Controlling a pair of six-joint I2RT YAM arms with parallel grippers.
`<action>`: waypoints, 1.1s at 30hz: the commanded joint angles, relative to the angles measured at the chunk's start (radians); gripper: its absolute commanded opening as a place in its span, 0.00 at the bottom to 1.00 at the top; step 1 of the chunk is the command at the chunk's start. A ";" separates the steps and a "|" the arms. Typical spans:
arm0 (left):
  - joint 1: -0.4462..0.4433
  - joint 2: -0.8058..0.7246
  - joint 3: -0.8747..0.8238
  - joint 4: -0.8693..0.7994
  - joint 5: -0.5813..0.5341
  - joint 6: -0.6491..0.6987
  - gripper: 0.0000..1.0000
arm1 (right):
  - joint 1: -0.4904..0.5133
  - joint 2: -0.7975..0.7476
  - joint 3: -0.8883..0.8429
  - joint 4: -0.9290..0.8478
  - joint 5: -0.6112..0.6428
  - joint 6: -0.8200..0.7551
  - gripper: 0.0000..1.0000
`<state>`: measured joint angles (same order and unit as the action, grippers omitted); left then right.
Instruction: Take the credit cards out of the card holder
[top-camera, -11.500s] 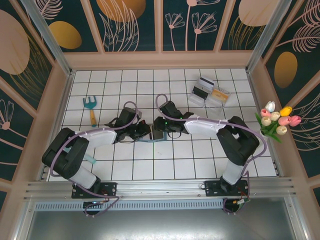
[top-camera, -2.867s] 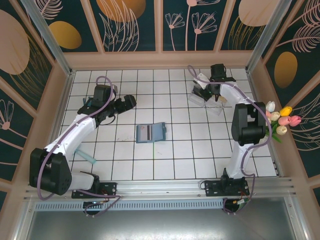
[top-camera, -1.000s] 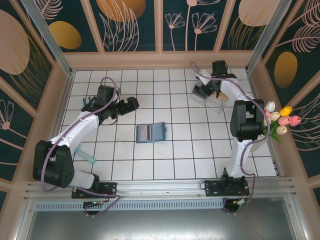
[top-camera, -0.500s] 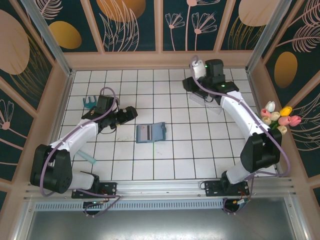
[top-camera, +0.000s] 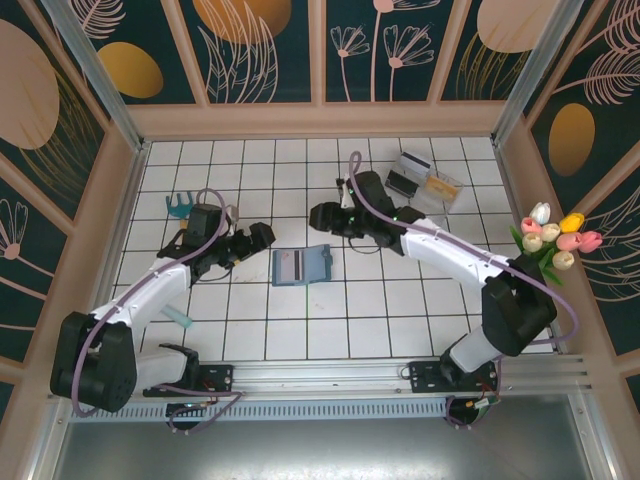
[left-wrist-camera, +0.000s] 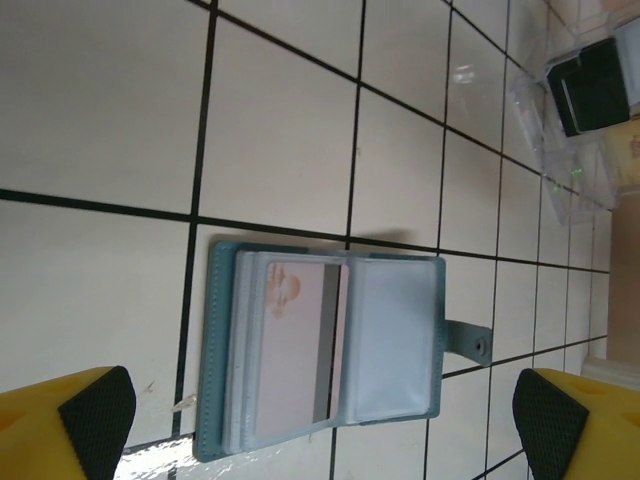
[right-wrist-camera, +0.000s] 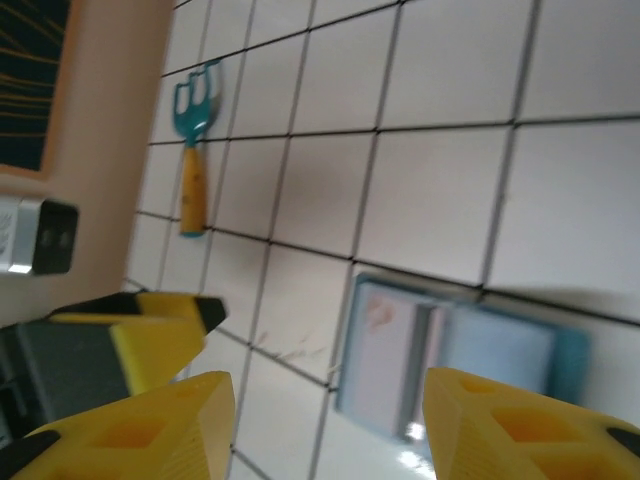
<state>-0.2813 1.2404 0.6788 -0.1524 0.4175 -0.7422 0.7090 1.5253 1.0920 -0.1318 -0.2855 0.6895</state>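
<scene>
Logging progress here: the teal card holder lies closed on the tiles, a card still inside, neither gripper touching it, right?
Not closed: the card holder lies open, both halves spread flat, as the left wrist view shows. A card is still inside, and neither the left gripper nor the right gripper touches it.

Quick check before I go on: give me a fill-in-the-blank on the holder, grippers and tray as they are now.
1. The card holder lies ____ on the tiles.
2. A card shows in its ____ half in the top view.
3. The left gripper and right gripper both hold ____.
4. The clear tray sits on the ____ arm's side of the table.

Missing words: open; left; nothing; right.
</scene>
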 joint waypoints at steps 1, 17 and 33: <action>0.002 0.008 -0.016 0.043 0.035 -0.036 0.98 | 0.044 0.011 -0.044 0.119 0.010 0.187 0.54; -0.133 0.204 0.000 0.107 0.054 -0.132 0.40 | 0.119 0.246 -0.076 0.121 -0.065 0.211 0.34; -0.145 0.309 0.016 0.114 0.040 -0.130 0.19 | 0.118 0.345 -0.036 0.075 -0.024 0.167 0.24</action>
<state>-0.4221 1.5337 0.6807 -0.0547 0.4488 -0.8700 0.8246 1.8507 1.0325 -0.0334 -0.3336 0.8768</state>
